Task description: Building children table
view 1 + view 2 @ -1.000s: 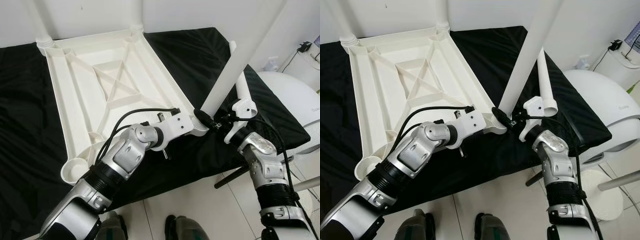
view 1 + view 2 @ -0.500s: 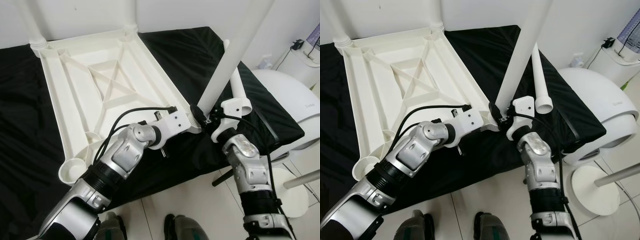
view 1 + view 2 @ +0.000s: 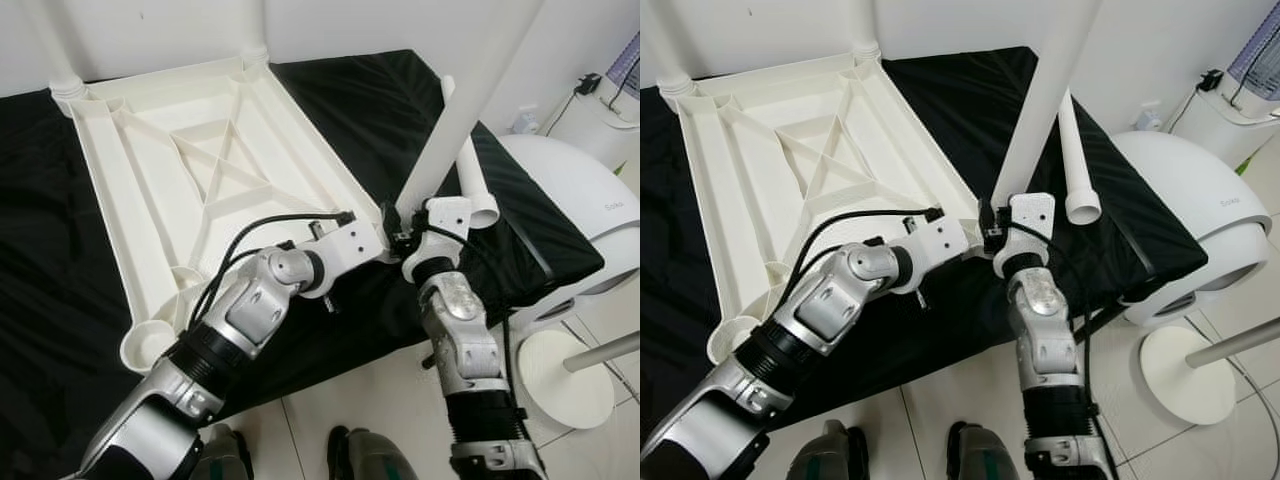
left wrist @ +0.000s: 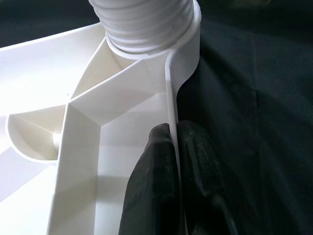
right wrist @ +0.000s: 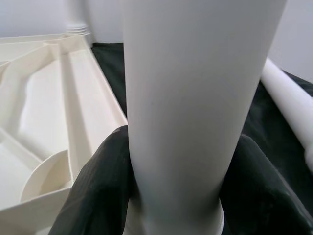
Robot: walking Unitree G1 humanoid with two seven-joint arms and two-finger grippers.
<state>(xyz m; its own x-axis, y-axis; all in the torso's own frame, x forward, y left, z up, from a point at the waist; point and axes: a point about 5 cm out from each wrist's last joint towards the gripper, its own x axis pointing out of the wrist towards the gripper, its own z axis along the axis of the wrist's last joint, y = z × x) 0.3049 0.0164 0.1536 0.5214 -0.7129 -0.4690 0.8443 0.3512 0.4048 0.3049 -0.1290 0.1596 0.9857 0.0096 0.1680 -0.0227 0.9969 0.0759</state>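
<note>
Upturned white table top on black-covered bench, near corner at bench edge: left gripper pinches its rim, right gripper clamps upright leg at corner socket; spare leg just beside.

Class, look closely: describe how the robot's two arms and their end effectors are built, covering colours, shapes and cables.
Both arms are silver, rounded metal segments with black ribbed bands. The left arm carries looping black cables to a white wrist housing; the right arm has a white bracket and thinner black cable. The left end effector and right end effector each have long matte black fingers.
</note>
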